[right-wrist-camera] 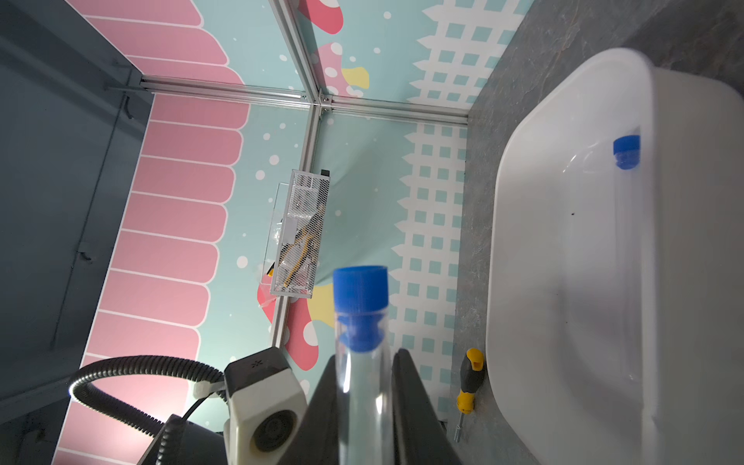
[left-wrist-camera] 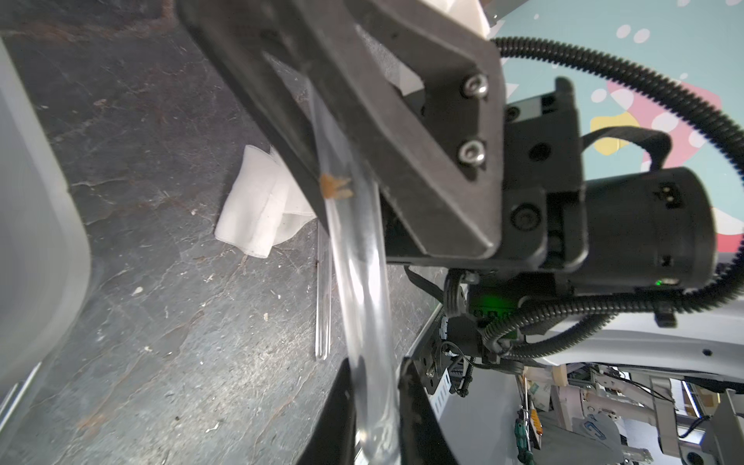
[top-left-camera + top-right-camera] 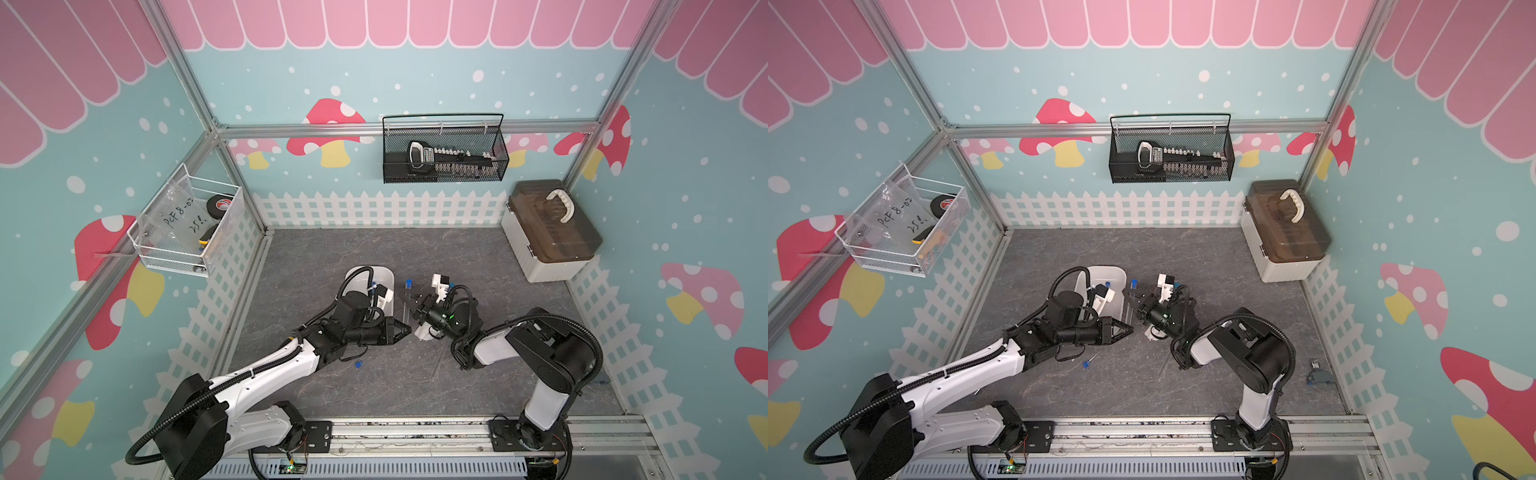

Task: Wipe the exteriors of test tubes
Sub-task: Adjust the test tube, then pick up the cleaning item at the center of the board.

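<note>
- Right pincer [image 1: 362,374]: loosening on capped test tube [image 1: 361,298].
- Left pincer [image 2: 374,378]: closed on same tube's uncapped end.
- Cloth [image 2: 257,205]: crumpled on desk [image 2: 161,322].
- White tray [image 1: 543,282]: second test tube [image 1: 626,151] inside.

The clear bag [image 3: 179,215] in the white wire basket [image 3: 225,237], well off to the left of the left gripper [image 3: 409,331] and farther back, carries handwritten "PCF 8-02" and "25" plus an unclear letter. Other labels are too small to read.
</note>
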